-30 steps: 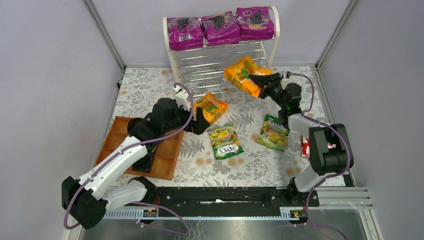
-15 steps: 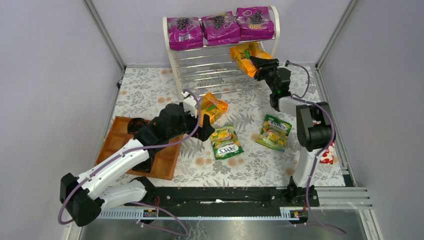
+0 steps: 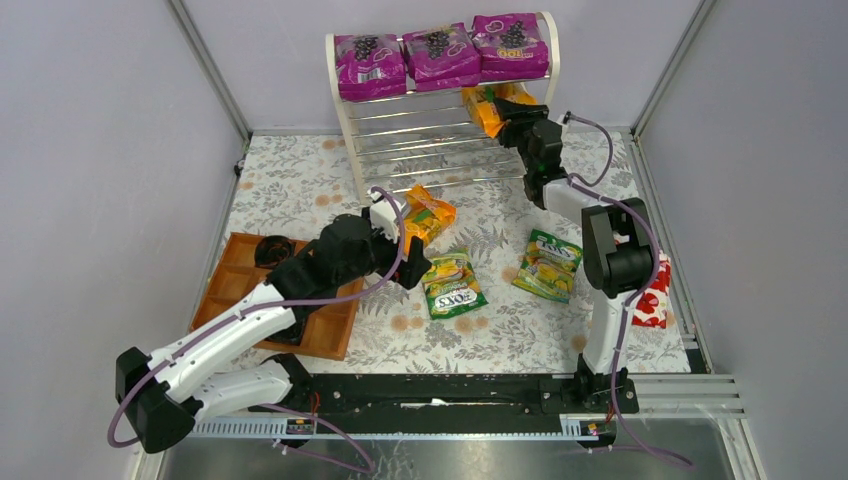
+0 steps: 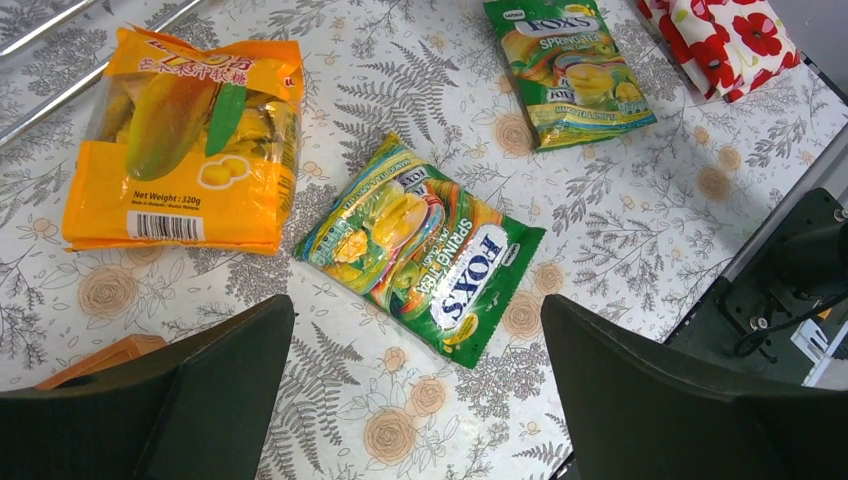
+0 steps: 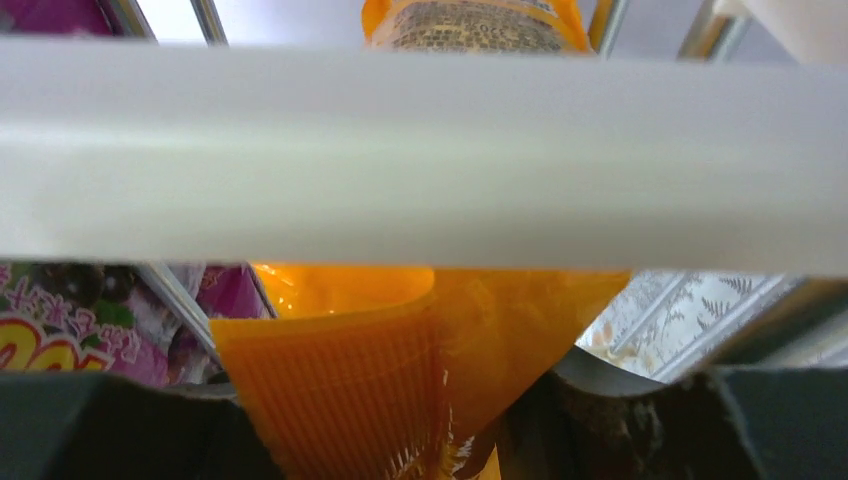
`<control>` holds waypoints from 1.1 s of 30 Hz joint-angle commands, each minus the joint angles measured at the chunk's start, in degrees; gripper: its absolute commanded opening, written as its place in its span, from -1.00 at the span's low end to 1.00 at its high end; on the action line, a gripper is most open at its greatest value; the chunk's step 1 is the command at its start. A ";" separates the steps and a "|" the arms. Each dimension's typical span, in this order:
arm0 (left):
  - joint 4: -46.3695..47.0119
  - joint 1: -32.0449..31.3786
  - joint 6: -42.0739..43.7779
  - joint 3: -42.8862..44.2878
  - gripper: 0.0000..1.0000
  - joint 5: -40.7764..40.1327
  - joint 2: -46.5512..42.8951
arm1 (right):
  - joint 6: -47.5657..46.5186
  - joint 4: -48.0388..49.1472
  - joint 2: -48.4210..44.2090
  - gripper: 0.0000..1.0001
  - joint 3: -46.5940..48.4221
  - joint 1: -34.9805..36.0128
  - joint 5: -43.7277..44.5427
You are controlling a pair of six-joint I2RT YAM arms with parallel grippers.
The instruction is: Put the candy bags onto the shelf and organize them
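The white shelf stands at the back with three purple candy bags in a row on its top tier. My right gripper is opening at the edge of an orange bag, which lies at the right end of the tier below, under a white shelf bar. In the right wrist view the orange bag fills the gap between the jaws. My left gripper hangs open over the table. Below it lie an orange bag and a green FOXS bag; a second green bag lies farther right.
A brown wooden tray sits at the left under my left arm, with a dark round thing in one compartment. A white bag with red flowers lies by the right wall. Grey walls close in three sides.
My right gripper has carried the orange bag back, from in front of the shelf into its second tier. My left gripper has shifted right, closer to the green bag.
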 commanded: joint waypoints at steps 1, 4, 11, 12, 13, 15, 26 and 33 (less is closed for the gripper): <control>1.04 -0.21 1.09 0.54 0.98 -1.47 -1.65 | -0.26 4.04 0.36 0.01 6.51 0.31 6.40; 1.04 -0.21 1.15 0.46 0.97 -1.47 -1.67 | -0.47 3.09 1.55 0.01 8.32 0.28 6.67; 1.12 -0.14 1.23 0.44 0.97 -1.47 -1.71 | -0.43 1.42 2.11 0.06 8.65 0.24 7.78; 1.10 -0.20 1.18 0.41 0.97 -1.43 -1.74 | -0.38 1.13 2.11 0.07 8.55 0.24 7.71; 1.12 -0.21 1.18 0.33 0.98 -1.47 -1.83 | -0.34 0.72 2.07 0.09 8.46 0.25 7.58; 1.08 -0.21 1.20 0.33 0.97 -1.47 -1.81 | -0.25 -0.26 1.76 0.12 8.28 0.32 7.07; 1.28 -0.21 1.09 0.14 0.97 -1.47 -1.93 | -2.31 -7.96 -5.03 0.38 2.69 0.22 6.41; 1.32 -0.21 0.91 0.12 0.98 -1.43 -1.86 | -5.70 -16.03 -11.69 0.70 -1.24 0.21 5.99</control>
